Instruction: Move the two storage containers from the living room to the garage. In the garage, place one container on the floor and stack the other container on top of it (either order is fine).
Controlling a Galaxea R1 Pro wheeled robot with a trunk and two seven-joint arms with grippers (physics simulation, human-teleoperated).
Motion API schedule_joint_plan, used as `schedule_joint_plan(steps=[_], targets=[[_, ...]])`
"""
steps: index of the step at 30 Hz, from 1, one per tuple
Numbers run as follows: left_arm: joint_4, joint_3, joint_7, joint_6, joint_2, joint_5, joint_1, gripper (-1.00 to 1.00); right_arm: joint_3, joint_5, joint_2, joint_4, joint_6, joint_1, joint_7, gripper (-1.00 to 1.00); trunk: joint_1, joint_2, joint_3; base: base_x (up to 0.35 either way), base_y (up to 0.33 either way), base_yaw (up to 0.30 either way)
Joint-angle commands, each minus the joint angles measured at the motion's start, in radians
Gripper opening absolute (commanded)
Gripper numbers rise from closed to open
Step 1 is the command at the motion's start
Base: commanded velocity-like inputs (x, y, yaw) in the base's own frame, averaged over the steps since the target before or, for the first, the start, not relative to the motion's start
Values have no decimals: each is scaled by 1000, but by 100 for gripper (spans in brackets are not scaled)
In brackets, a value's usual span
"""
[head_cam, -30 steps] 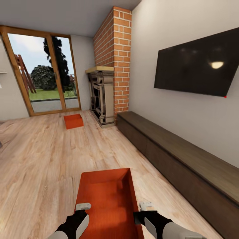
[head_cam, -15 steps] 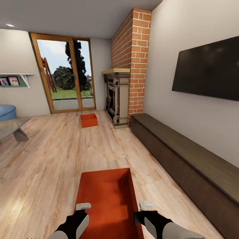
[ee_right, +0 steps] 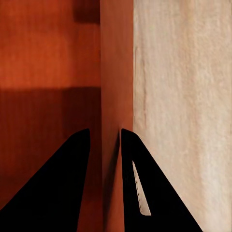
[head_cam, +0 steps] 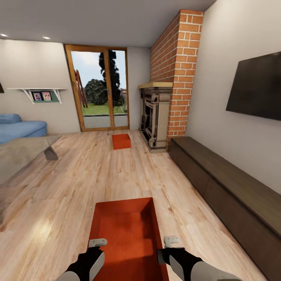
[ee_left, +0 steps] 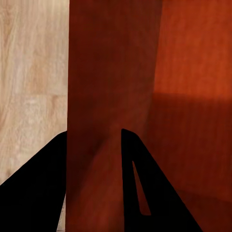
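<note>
Near container (head_cam: 125,234) held in front of robot above plank floor (head_cam: 70,183). Left gripper (head_cam: 96,244) clamped on left wall, right gripper (head_cam: 171,241) on right wall: opposed grips likely keep it level for carrying. Second container (head_cam: 121,141) on floor near fireplace (head_cam: 155,117).

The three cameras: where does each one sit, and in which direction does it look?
Head view: on the robot's head, looking forward and down the living room toward the far container; both forearms show, left gripper and right gripper.
Left wrist view: on the left arm, looking along two dark fingers astride a wall of the held container.
Right wrist view: the same on the opposite wall, wood floor beside.
Shared: all three show the held container.
</note>
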Motion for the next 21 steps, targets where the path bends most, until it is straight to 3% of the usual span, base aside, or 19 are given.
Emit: schedule_joint_plan(steps=[1, 11, 21], targets=[[3, -6, 35, 13, -1, 14, 1, -100, -3, 20, 0, -6, -23, 0, -8, -100, -4, 7, 2, 0, 0, 292], [3, -6, 35, 13, 0, 14, 1, -100, -3, 20, 0, -6, -24, 0, -11, -100, -42, 77, 34, 0, 0, 287], [3, -6, 35, 13, 0, 14, 1, -100, -3, 20, 0, -6, -24, 0, -11, -100, -81, 147, 65, 0, 0, 42]])
